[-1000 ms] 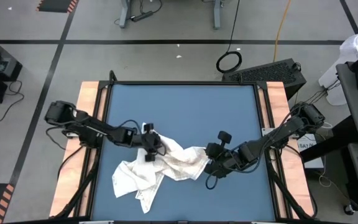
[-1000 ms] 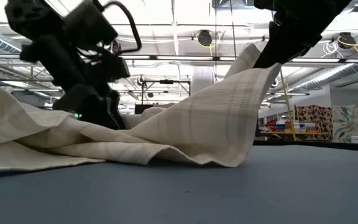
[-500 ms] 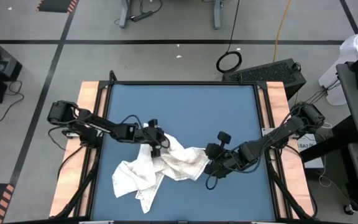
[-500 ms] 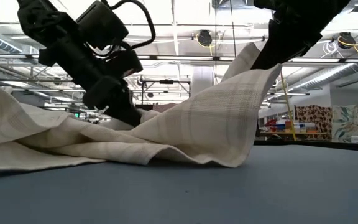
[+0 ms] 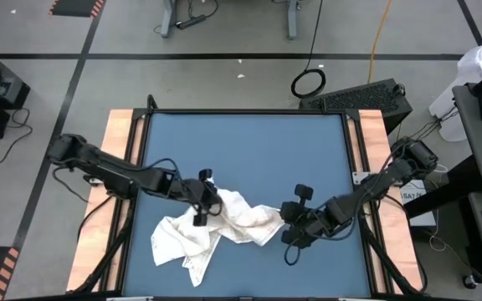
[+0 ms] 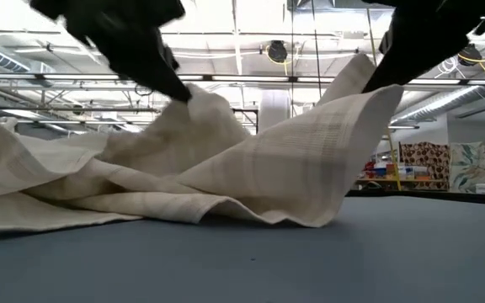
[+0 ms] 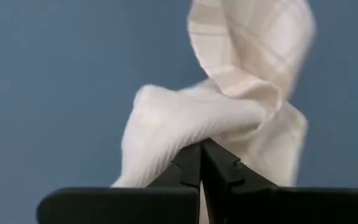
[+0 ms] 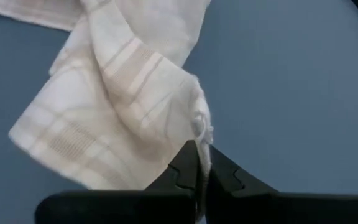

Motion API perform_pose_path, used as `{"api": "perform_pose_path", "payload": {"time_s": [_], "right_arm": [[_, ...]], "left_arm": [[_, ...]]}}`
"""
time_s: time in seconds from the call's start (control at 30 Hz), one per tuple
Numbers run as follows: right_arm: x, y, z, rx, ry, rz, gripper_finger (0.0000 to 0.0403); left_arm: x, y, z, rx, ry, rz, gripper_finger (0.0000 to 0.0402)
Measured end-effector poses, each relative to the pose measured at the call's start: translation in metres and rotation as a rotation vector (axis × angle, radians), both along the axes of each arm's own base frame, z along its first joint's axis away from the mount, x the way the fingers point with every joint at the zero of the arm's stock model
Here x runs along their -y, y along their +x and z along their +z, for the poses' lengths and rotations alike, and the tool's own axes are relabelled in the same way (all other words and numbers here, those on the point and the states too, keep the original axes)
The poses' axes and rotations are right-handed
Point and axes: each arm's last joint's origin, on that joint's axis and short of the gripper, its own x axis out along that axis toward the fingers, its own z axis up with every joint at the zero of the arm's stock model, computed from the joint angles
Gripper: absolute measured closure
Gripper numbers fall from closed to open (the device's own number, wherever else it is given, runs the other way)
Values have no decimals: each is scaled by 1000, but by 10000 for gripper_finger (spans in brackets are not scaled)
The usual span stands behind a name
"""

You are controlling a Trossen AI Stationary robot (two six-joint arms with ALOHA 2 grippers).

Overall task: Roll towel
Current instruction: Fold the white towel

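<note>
Now the left gripper (image 5: 205,197), spread a second ago, is pinching and lifting the crumpled towel (image 5: 192,237) near the table's (image 5: 249,142) front edge; the right gripper (image 5: 289,219) is pinching its corner, spreading still pending.

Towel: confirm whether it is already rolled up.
No; the towel lies crumpled and spread loosely on the blue table, with no roll formed.
</note>
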Motion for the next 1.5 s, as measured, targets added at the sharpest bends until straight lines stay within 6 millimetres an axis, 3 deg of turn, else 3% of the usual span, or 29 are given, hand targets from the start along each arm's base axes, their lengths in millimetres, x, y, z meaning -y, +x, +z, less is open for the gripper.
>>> {"api": "perform_pose_path", "payload": {"time_s": [0.2, 0.37, 0.63, 0.83, 1.03, 1.5], "right_arm": [[-18, -17, 10, 20, 41, 94, 403], [-26, -27, 19, 80, 16, 115, 403], [-27, -29, 19, 96, 21, 85, 403], [-26, -29, 20, 120, -7, 61, 403], [-24, -30, 20, 145, -31, 10, 403], [-24, -30, 20, 163, 7, -30, 403]], "left_arm": [[2, -16, 41, -36, 18, -29, 400], [-16, -13, 55, 71, 210, 17, 400], [-63, 0, 50, 65, 322, 298, 401], [-87, 11, 43, 63, 277, 218, 401], [-90, 19, 25, -2, 124, 110, 397], [-89, 22, 8, -107, 67, 139, 394]]}}
